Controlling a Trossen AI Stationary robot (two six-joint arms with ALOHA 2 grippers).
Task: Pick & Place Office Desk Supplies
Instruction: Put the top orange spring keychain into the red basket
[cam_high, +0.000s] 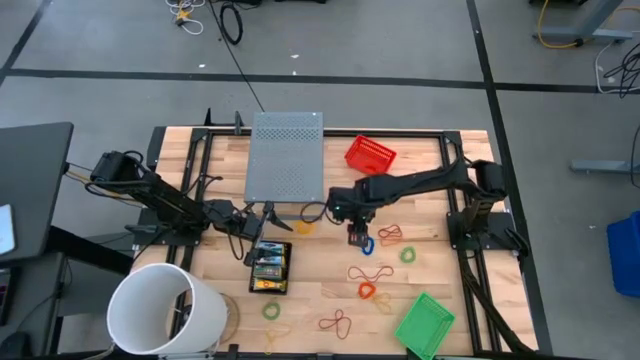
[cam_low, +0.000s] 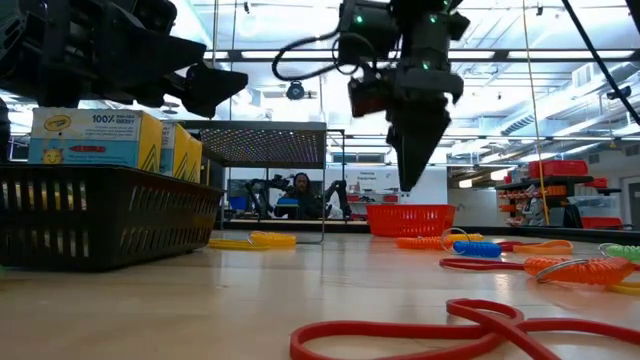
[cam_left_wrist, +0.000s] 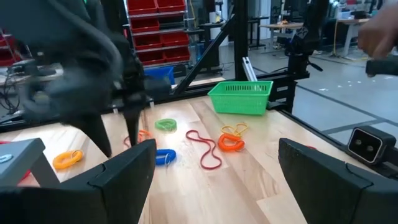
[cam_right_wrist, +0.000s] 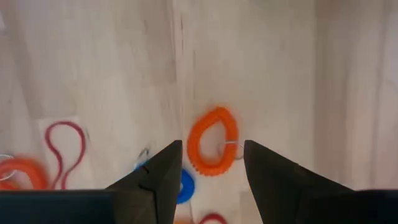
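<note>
Crayon boxes, yellow and green, stand in a black basket at the near left. Coloured rubber-band loops lie spread over the wooden table: an orange one, a blue one, a red one and a green one. My right gripper hangs open above the table's middle, pointing down. The orange loop shows below, between its fingers, apart from them. My left gripper waits open and level at the left, beside the black basket, holding nothing.
A large white bucket stands at the near left corner. A grey perforated box sits at the far middle, a red basket beside it, and a green basket at the near right. More loops lie near the front edge.
</note>
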